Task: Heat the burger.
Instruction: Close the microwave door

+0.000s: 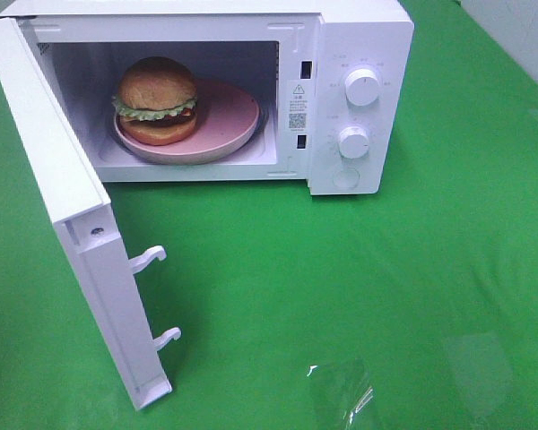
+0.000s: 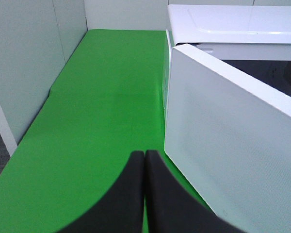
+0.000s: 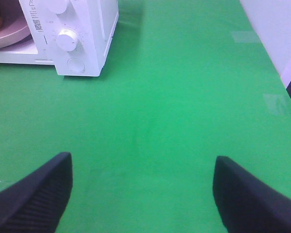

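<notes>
Sitting on a pink plate (image 1: 238,125) inside the open microwave (image 1: 359,54), the burger (image 1: 157,100) shows from high up. Left wrist: the left hand (image 2: 144,160) is pressed together, empty, outside the door (image 2: 233,145). Right wrist: the right hand (image 3: 141,165) is spread apart over the bench (image 3: 184,97), well apart from the burger, perhaps just glimpsed.

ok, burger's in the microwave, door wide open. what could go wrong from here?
1. The left pincer is shut, close to the smooth outer face of the door; pushing there, it could slip off or shove the microwave across the green cloth.
2. The pink plate under the burger reaches near the cavity's front, so the closing door might clip it.
3. The latch hooks may not seat if the push is weak.
</notes>
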Available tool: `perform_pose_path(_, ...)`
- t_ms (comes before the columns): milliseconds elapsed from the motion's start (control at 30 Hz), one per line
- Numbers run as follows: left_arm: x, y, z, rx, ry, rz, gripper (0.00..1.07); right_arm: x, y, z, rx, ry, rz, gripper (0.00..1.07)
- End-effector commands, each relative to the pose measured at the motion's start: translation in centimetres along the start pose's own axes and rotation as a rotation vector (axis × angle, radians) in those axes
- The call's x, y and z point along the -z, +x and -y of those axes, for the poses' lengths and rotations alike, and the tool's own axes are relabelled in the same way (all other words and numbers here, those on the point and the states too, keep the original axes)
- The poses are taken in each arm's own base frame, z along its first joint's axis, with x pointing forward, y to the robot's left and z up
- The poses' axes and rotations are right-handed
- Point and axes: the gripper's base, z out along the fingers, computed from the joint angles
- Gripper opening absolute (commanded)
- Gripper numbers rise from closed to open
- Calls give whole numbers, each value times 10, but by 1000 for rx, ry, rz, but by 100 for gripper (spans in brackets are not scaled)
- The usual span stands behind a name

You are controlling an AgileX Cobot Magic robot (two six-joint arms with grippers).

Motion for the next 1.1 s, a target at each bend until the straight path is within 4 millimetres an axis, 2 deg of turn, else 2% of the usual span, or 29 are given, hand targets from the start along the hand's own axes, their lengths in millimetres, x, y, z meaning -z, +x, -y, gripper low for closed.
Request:
perform_pose_path(33, -23, -3, -2, 28, -7, 72, 0, 4, 1, 0, -3, 3, 37, 76)
perform_pose_path(67, -23, -3, -2, 28, -7, 72, 0, 4, 1, 0, -3, 3, 37, 76)
perform_pose_path(100, -34, 0, -4, 41, -18, 91, 0, 4, 1, 0, -4, 3, 37, 75)
perform_pose_path(200, -39, 2, -5, 47, -25, 106, 0, 4, 1, 0, -4, 3, 37, 75)
perform_pose_path(267, -56, 11, -9, 53, -58, 162, 0, 4, 1, 0, -4, 3, 37, 75)
perform_pose_path(300, -56, 11, -9, 53, -58, 162, 0, 4, 1, 0, -4, 3, 37, 75)
perform_pose_path(333, -65, 19, -12, 56, -74, 175, 0, 4, 1, 0, -4, 3, 37, 75)
perform_pose_path(600, -87, 40, -15, 38, -100, 167, 0, 4, 1, 0, -4, 3, 37, 75)
perform_pose_path(767, -103, 45, -12, 26, -57, 146, 0, 4, 1, 0, -4, 3, 37, 75)
perform_pose_path(1100, -135, 55, 4, -35, 146, 107, 0, 4, 1, 0, -4, 3, 37, 75)
